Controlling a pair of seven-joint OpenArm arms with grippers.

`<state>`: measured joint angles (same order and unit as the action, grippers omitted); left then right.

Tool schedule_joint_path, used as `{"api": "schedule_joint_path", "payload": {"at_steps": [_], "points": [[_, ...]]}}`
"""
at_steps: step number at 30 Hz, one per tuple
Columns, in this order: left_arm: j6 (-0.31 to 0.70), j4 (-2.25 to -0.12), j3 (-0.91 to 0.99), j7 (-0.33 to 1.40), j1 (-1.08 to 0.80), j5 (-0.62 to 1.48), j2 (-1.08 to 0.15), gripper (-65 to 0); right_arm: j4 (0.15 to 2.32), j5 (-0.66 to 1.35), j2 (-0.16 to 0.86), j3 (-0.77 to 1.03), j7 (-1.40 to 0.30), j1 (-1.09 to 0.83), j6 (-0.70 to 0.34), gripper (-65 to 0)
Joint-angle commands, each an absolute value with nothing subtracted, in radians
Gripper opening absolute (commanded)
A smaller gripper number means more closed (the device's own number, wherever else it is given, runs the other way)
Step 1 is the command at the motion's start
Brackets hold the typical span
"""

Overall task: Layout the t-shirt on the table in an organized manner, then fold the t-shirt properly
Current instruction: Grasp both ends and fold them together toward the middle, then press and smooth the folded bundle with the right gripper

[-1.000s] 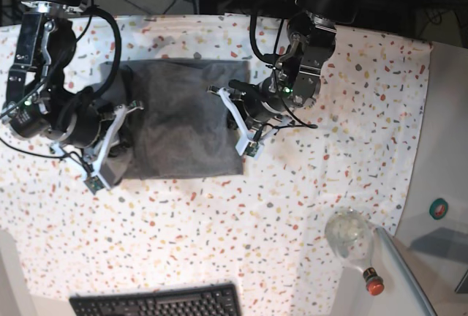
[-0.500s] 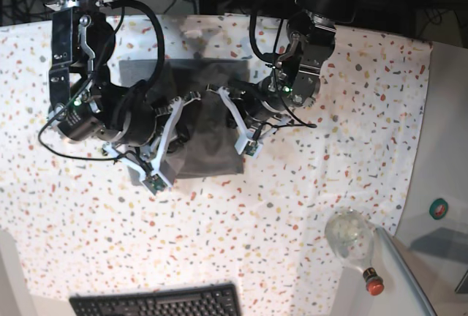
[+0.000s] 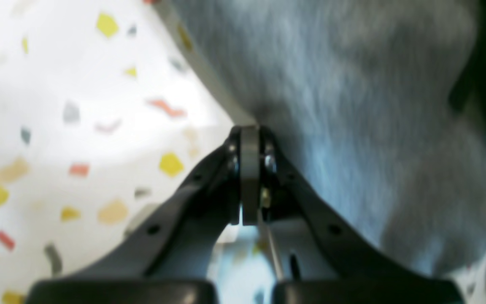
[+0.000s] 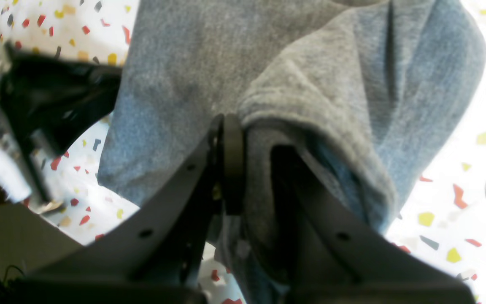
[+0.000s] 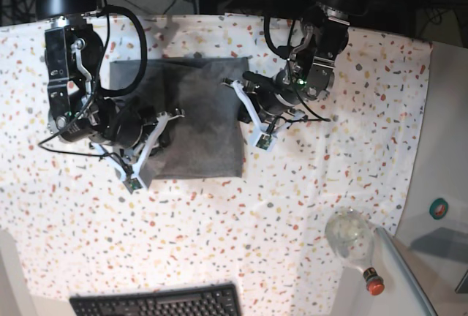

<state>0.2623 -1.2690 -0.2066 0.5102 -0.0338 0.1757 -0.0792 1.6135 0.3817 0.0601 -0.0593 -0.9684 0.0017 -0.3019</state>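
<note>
Heather-grey t-shirt [image 5: 197, 122] on white table [image 5: 351, 155] flecked red, yellow, grey.

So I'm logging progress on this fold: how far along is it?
Done: the t-shirt lies on the table as a compact grey rectangle, already folded over. In hand: the right gripper is shut on a doubled fabric edge, while the left gripper, jaws shut, sits at the shirt's edge. Left: laying that edge down, releasing, squaring up.

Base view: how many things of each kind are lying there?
Heather-grey fabric t-shirt: 1
Clear bottle with red cap: 1
Black keyboard: 1
Small teal round thing: 1
Total: 4
</note>
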Motion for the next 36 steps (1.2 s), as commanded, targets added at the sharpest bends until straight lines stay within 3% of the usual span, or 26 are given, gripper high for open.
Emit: {"api": "schedule_joint_path", "payload": {"at_steps": [1,9,13,17,19,25,29,33,36], "points": [[0.266,-1.32,-0.203,0.489,-0.028,0.183,-0.091,-65.0,1.632,0.398,0.058,-0.062,-0.952,0.016,-0.303,-65.0],[0.266,-1.4,-0.202,0.553,-0.084,0.183,-0.17,-65.0,1.624,0.398,0.058,-0.154,-0.929,0.016,-0.286,-65.0],[0.266,-1.529,-0.104,0.556,-0.162,0.185,-0.186,-65.0,1.601,0.398,0.061,-0.197,-0.897,0.016,-0.15,-65.0],[0.268,-1.741,0.142,0.624,-0.305,0.185,-0.186,-65.0,1.554,0.398,0.064,-0.263,-0.889,0.025,-0.125,-35.4],[0.271,-1.836,0.289,0.696,-0.372,0.185,-0.183,-65.0,1.501,0.398,0.073,-0.285,-0.888,0.038,-0.125,-27.9],[0.272,-1.88,0.702,0.759,-0.472,0.186,-0.182,-65.0,1.478,0.398,0.076,-0.392,-0.826,0.042,-0.122,-29.0],[0.272,-1.822,0.875,0.76,-0.472,0.186,-0.185,-65.0,1.474,0.397,0.076,-0.479,-0.822,0.047,-0.12,-29.0],[0.272,-1.741,0.952,0.76,-0.443,0.186,-0.197,-65.0,1.477,0.303,0.076,-0.631,-0.82,0.068,0.002,-29.0],[0.272,-1.71,0.949,0.76,-0.438,0.186,-0.196,-65.0,1.518,0.229,0.073,-0.713,-0.82,0.062,0.013,-29.0]]}}
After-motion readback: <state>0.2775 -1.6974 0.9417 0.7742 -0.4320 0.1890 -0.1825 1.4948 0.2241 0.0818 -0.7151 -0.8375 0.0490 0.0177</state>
